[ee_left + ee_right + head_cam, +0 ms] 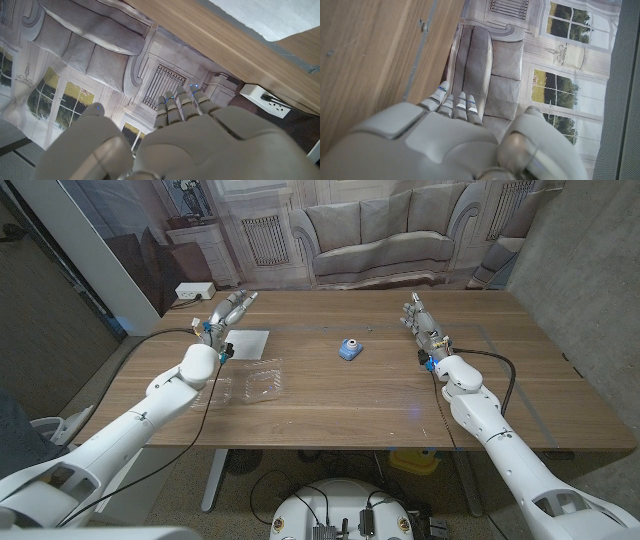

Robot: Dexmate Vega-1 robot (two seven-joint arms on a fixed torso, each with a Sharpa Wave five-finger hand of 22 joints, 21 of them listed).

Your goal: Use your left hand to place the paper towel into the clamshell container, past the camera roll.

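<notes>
Our left hand (226, 313) hovered empty, fingers straight and apart, just beyond the paper towel (243, 343) lying flat at far left. The clear clamshell container (252, 383) sat nearer; pinching thin paper might fail, we judged.

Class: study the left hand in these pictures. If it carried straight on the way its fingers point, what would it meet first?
Probably nothing on the table: the left hand points past the far edge, beyond the paper towel, toward the printed backdrop. Depth is unclear.
</notes>
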